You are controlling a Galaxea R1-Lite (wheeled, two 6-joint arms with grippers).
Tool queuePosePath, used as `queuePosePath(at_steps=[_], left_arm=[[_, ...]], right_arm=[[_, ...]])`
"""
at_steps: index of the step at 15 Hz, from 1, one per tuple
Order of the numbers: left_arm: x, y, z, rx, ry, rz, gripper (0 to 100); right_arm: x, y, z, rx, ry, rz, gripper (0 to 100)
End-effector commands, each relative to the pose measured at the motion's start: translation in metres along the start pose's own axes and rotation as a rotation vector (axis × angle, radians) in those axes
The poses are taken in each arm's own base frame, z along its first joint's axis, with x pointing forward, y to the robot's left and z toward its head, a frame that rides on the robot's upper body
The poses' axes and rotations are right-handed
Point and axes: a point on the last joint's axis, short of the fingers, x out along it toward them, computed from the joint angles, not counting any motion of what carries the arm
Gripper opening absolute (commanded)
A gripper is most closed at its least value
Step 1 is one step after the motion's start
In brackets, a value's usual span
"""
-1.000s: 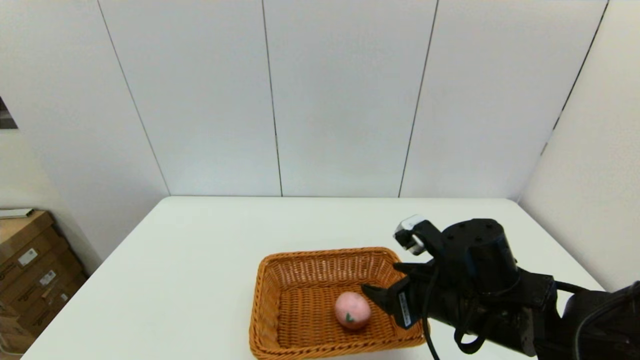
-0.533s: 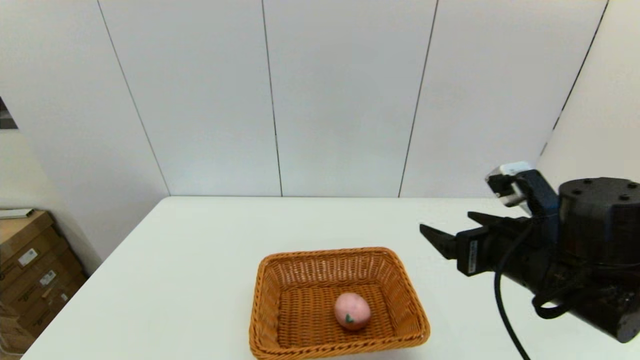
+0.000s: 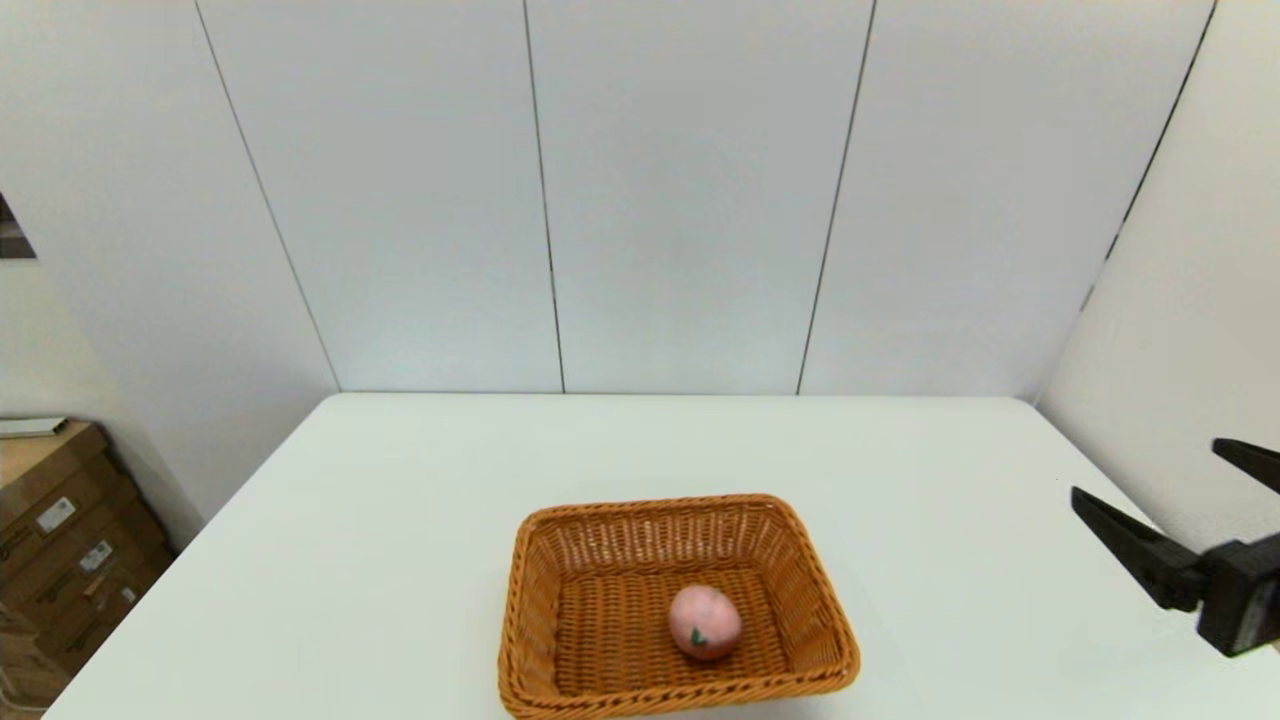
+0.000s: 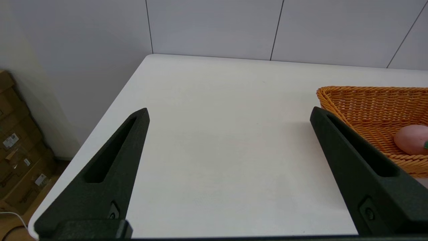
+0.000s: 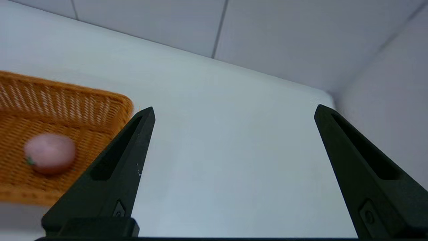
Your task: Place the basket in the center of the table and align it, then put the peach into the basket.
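Right tool point(image 3: 1150, 495) gapes wide, empty, well apart from the peach point(image 3: 705, 621) in the basket point(image 3: 530, 600).

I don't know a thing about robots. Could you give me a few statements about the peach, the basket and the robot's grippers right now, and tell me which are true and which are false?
1. The peach lies inside the basket. True.
2. The right gripper is holding the peach. False: it is open and empty, off at the table's right edge, well apart from the basket.
3. The basket stands on the white table. True.
4. The left gripper is shut. False: its fingers are spread wide, with only bare table between them.
5. The basket is tipped on its side. False: it sits flat, opening upward.
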Motion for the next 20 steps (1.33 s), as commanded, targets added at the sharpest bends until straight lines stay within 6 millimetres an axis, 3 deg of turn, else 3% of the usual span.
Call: queuePosePath(at_steps=[1, 7, 14, 20], left_arm=[[0.0, 0.0, 0.0, -0.001, -0.001, 0.001, 100], [0.0, 0.0, 0.0, -0.003, -0.001, 0.003, 100], [0.0, 0.0, 0.0, -0.003, -0.001, 0.003, 100], [0.0, 0.0, 0.0, -0.003, -0.001, 0.003, 100]], right_arm=[[-0.063, -0.023, -0.035, -0.007, 0.024, -0.143, 100], [-0.094, -0.022, -0.068, 0.051, -0.066, -0.334, 100], [-0.093, -0.016, -0.086, 0.062, -0.06, -0.408, 100], [-0.104, -0.002, -0.122, 0.058, -0.192, -0.22, 100]])
